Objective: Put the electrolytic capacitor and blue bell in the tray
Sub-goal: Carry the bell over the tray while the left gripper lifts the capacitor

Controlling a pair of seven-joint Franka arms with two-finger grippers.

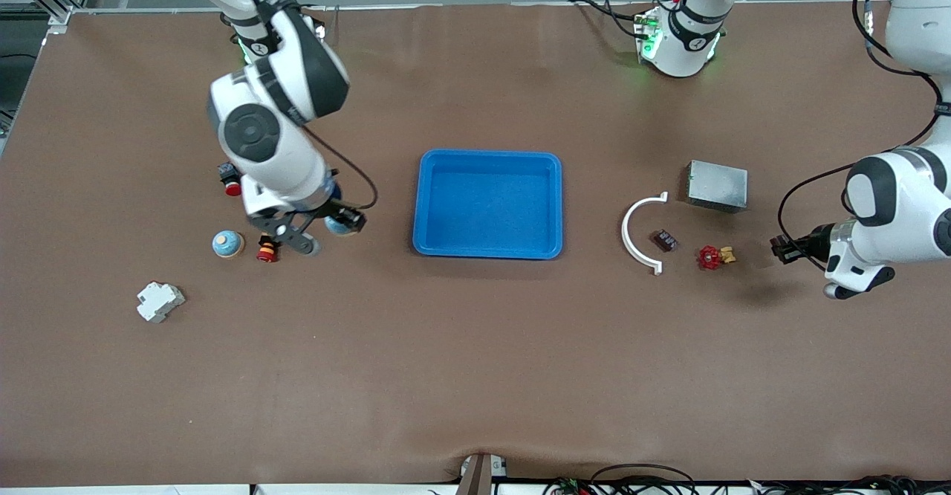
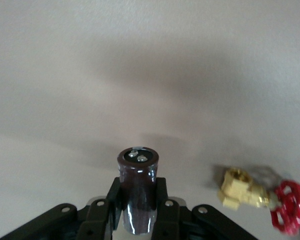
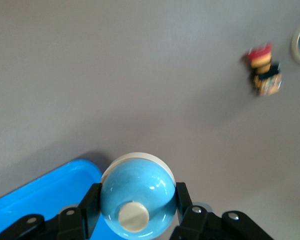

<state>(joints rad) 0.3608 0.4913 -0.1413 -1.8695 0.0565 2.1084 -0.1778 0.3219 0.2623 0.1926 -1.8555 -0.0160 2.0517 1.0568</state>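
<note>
The left gripper gripped the electrolytic capacitor above the table near the red valve. The right gripper clamped the blue bell just beside the tray. Carrying was the step in hand; each load next required positioning over the tray, then release.

Two blue bells, two red push buttons, one tray, two capacitors, one grey box.

Blue bell in right hand
</note>
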